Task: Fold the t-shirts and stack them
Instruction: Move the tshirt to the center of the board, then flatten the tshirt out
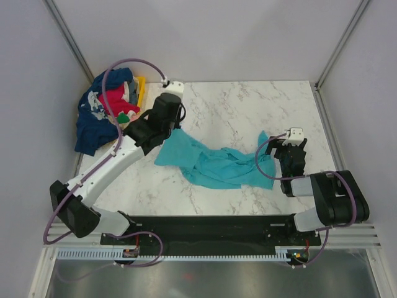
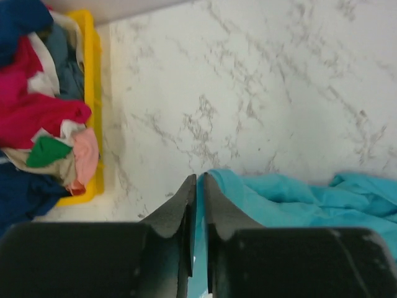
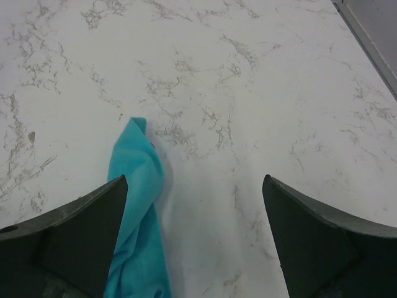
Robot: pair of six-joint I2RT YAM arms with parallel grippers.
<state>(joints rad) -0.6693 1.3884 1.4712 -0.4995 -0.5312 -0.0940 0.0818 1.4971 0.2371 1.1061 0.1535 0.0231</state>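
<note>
A crumpled turquoise t-shirt [image 1: 214, 162] lies across the middle of the marble table. My left gripper [image 1: 169, 127] is shut on its left edge; in the left wrist view the teal cloth [image 2: 291, 195] runs between the closed fingers [image 2: 200, 180]. My right gripper [image 1: 290, 149] is open and empty just right of the shirt's raised right tip; in the right wrist view that tip [image 3: 138, 180] lies by the left finger [image 3: 93, 223]. A pile of other t-shirts, navy [image 1: 93, 121] and red [image 1: 118, 99], sits at the far left, also in the left wrist view [image 2: 37, 112].
The pile lies in and over a yellow tray [image 1: 141, 90], seen in the left wrist view too [image 2: 93, 93]. Grey walls enclose the table on three sides. Bare marble [image 1: 248, 105] lies behind the shirt.
</note>
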